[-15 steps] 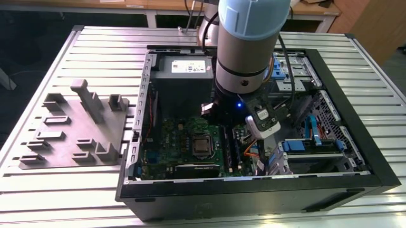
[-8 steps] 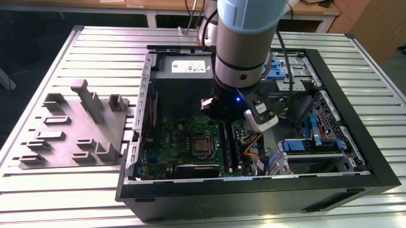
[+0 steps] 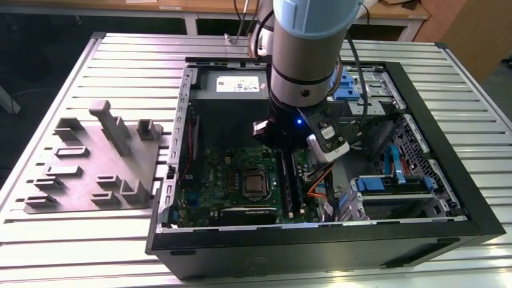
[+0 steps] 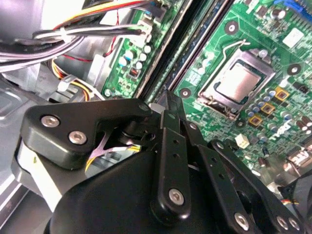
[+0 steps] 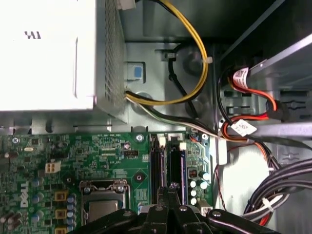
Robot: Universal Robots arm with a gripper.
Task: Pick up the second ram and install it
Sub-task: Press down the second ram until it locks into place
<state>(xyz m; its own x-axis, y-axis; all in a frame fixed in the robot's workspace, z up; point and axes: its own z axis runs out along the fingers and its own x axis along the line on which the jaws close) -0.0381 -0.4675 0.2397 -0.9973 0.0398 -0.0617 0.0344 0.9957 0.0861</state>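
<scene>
- Hovering inside the open black metal computer case (image 3: 320, 243), the arm points its black tool (image 5: 171, 187) straight down at the green motherboard (image 5: 48, 151).
- Tool state: in the second wrist view the two black fingers (image 4: 171, 146) are drawn together into one narrow tip, with no gap visible. Whether anything thin is pinched between them cannot be told.
- The second ram, a long, narrow dark memory stick (image 5: 176, 163), sits in the row of memory slots directly ahead of the tool tip. Its near end is just below the tip; contact cannot be judged.
- An adjacent thin black slot (image 5: 156, 163) runs parallel, just beside the stick.
- The square silver processor socket (image 4: 236, 83) lies on the board to one side of the tool, near it but apart.
- Beyond the end of the slots nearest the tool: a perforated silver power supply box (image 5: 105, 58) and a looping yellow cable (image 5: 202, 53).
- Outside the case, well away from the tool, a grey plastic fixture plate with upright blocks (image 3: 88, 168) rests on the ribbed aluminium desk (image 3: 80, 246).
</scene>
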